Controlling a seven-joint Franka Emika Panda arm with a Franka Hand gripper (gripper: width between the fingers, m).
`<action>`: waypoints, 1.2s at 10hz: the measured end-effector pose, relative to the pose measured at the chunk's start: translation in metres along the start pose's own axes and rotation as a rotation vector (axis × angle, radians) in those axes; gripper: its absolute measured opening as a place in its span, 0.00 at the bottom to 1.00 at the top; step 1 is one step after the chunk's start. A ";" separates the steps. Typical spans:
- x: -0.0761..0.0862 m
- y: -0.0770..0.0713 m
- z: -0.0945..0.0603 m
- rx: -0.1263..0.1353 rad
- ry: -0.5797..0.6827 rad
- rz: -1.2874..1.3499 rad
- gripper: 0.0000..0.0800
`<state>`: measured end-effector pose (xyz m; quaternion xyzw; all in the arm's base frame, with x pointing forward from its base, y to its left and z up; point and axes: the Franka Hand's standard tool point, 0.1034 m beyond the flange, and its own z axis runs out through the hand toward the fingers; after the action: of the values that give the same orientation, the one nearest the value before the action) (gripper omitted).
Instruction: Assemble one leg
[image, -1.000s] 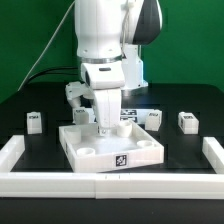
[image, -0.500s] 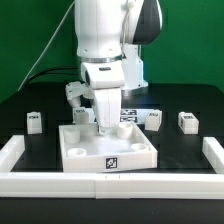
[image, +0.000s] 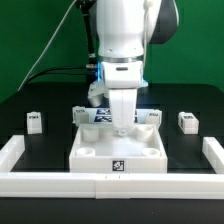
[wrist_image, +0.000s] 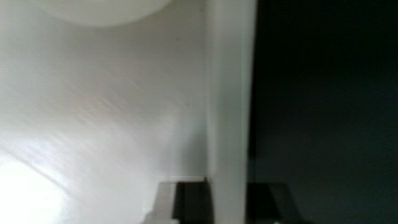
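My gripper (image: 122, 128) reaches down onto the far wall of the large white square tray-like piece (image: 96, 152) and is shut on that wall. In the wrist view the white wall (wrist_image: 222, 110) runs between my two dark fingers (wrist_image: 183, 203), with my gripper (wrist_image: 226, 203) astride it. Several small white legs stand loose on the black table: one at the exterior view's left (image: 34, 121), one at its right (image: 187, 121), and two just behind the square piece (image: 153, 118) (image: 81, 113). None is held.
White rails border the table at the front (image: 100, 186), left (image: 10, 150) and right (image: 214, 152). The marker board (image: 101, 116) lies behind the square piece, partly hidden by my arm.
My arm has moved to the exterior view's right, dragging the square piece with it; the piece now sits straighter against the front rail. The legs at the far left and right have not moved.
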<state>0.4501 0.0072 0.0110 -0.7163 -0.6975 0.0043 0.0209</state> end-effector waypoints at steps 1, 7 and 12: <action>0.012 0.009 0.000 -0.008 0.004 0.001 0.08; 0.063 0.042 0.001 -0.029 0.011 -0.054 0.08; 0.060 0.041 0.002 -0.014 0.008 -0.063 0.38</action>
<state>0.4924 0.0665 0.0092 -0.6941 -0.7196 -0.0042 0.0187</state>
